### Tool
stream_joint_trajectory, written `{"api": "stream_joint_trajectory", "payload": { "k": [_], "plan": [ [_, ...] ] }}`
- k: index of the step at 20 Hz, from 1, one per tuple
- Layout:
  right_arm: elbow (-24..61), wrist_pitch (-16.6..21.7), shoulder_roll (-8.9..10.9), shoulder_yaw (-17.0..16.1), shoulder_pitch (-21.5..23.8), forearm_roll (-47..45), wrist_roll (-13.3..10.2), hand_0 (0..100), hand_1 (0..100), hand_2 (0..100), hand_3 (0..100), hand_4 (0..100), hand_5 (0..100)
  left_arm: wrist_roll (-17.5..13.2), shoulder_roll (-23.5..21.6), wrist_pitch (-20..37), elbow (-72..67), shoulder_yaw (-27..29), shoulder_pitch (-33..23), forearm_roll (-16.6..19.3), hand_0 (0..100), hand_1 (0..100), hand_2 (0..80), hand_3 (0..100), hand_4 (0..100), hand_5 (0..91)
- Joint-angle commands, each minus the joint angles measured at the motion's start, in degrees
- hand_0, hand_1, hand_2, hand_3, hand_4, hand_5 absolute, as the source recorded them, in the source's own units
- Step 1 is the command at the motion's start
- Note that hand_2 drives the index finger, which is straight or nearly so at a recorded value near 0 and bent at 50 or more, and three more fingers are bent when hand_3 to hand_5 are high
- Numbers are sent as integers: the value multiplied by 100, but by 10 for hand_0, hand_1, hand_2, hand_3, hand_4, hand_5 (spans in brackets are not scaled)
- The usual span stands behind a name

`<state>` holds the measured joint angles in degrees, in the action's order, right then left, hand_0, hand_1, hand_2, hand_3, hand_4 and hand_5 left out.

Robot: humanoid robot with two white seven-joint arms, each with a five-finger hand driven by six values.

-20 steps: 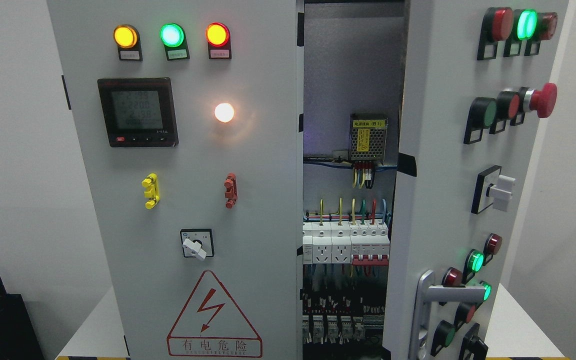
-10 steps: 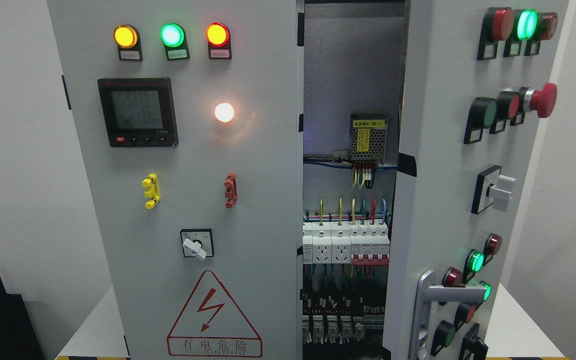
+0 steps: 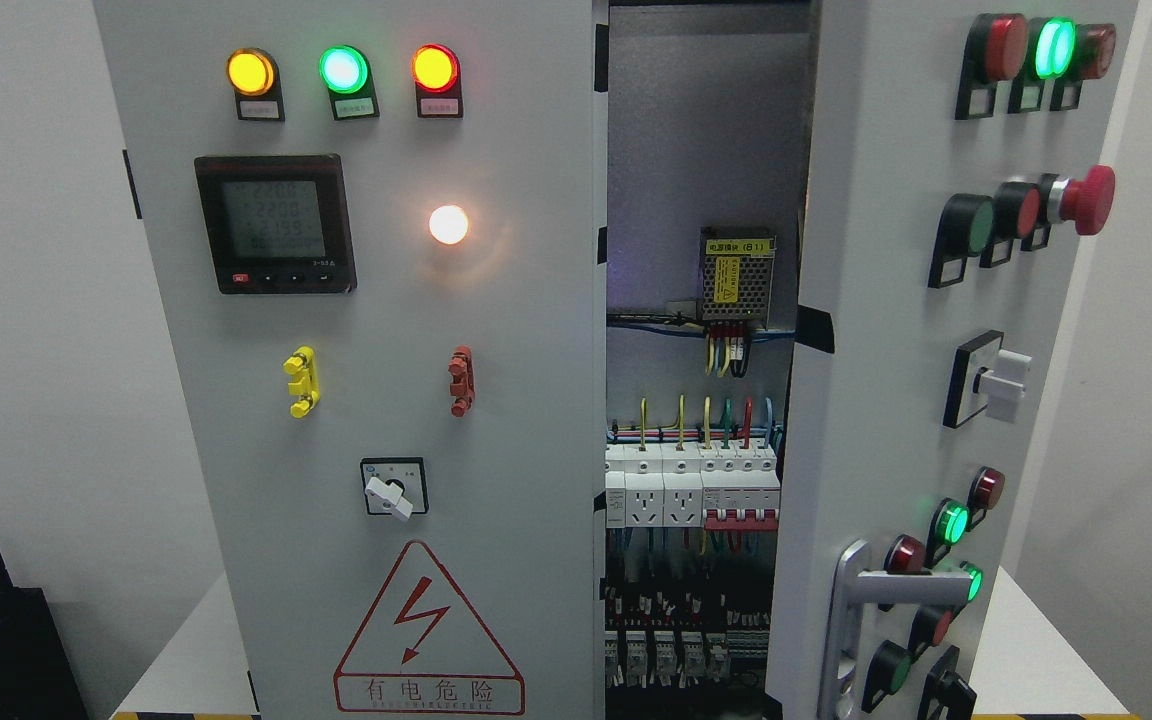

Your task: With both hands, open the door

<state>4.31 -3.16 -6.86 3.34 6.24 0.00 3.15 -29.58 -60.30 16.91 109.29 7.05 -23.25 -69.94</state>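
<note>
Meanwhile, nothing had shifted over the last second: the right door point(image 3: 896, 360) stood swung partly open beside the closed left door point(image 3: 376, 400), exposing wiring. Neither robot hand showed, so finger state could not be told; the opening seemed paused or finished.

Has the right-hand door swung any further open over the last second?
No. The right door edge sits at the same spot against the power supply inside the cabinet.

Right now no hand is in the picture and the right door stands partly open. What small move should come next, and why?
Probably bring one hand up to the silver handle low on the right door. That door is already swung out, showing the wiring and breakers inside, yet nothing grips it, so reaching comes before any further pull.
</note>
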Motion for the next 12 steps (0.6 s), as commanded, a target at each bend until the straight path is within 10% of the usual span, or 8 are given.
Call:
{"api": "stream_joint_trajectory", "payload": {
  "k": [1, 12],
  "plan": [
    [0, 0, 0, 0, 0, -185, 1, 0, 0, 0, 0, 0, 0, -136, -1422, -29, 594, 217, 523, -511, 0, 0, 0, 0, 32, 0],
    [0, 0, 0, 0, 0, -185, 1, 0, 0, 0, 0, 0, 0, -224, -2144, -38, 708, 183, 761, -1330, 0, 0, 0, 0, 32, 0]
  ]
}}
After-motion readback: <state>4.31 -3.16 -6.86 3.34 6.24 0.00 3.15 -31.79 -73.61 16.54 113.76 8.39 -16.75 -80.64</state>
